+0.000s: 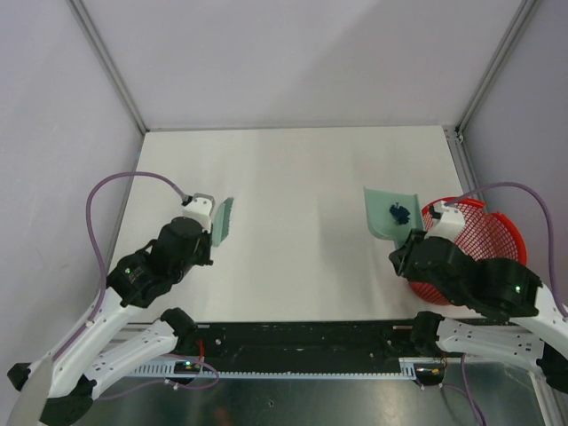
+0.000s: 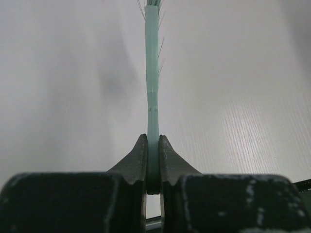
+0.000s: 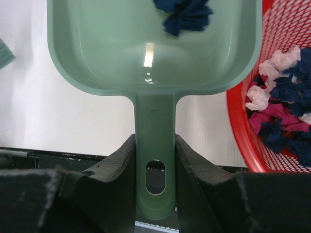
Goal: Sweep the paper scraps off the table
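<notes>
Right claw [image 3: 154,143] around dustpan handle [image 3: 154,114]

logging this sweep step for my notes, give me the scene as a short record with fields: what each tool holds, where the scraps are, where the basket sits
left tool: shut on the thin handle of the pale green plastic brush
right tool: shut on the handle of the pale green plastic dustpan
paper scraps: dark blue crumpled clump lying in the dustpan
red mesh basket: at the right edge of the white tabletop, beside the dustpan, holding blue, pink and white scraps
</notes>
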Motion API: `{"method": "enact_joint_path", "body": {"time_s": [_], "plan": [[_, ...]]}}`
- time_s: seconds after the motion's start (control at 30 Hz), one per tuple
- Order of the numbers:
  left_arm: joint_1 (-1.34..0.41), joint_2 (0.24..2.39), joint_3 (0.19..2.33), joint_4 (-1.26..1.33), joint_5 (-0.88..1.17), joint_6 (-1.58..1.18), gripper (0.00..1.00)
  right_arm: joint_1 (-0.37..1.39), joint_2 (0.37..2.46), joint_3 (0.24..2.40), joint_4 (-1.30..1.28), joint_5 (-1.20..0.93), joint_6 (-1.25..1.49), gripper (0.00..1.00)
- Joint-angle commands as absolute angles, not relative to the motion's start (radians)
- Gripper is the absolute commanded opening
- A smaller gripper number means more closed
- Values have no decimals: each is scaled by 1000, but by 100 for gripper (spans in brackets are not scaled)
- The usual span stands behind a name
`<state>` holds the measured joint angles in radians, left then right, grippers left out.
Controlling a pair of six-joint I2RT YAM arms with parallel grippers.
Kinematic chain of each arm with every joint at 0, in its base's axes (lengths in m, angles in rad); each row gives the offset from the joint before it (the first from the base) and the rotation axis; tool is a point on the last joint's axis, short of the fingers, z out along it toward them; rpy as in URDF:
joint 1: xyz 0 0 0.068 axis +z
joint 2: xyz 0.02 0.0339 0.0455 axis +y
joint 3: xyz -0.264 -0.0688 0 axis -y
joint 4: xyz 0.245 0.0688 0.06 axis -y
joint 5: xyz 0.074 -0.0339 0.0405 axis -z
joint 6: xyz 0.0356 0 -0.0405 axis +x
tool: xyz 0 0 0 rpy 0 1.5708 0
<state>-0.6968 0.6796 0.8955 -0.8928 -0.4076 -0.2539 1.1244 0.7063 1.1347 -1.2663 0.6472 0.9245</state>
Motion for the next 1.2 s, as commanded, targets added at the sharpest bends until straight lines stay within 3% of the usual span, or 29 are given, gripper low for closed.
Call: {"method": "enact_joint_path", "body": {"time_s": [0.0, 0.77, 1.17], "plan": [[-690, 679, 896, -835, -414, -257, 0, 1096, 675, 1166, -1296, 671, 939, 0], [-689, 695, 893, -829, -397, -253, 0, 1080, 347, 1164, -1166, 740, 1130, 0], [-689, 694, 893, -830, -400, -254, 0, 1255, 29, 1034, -1105, 998, 1596, 0]]}}
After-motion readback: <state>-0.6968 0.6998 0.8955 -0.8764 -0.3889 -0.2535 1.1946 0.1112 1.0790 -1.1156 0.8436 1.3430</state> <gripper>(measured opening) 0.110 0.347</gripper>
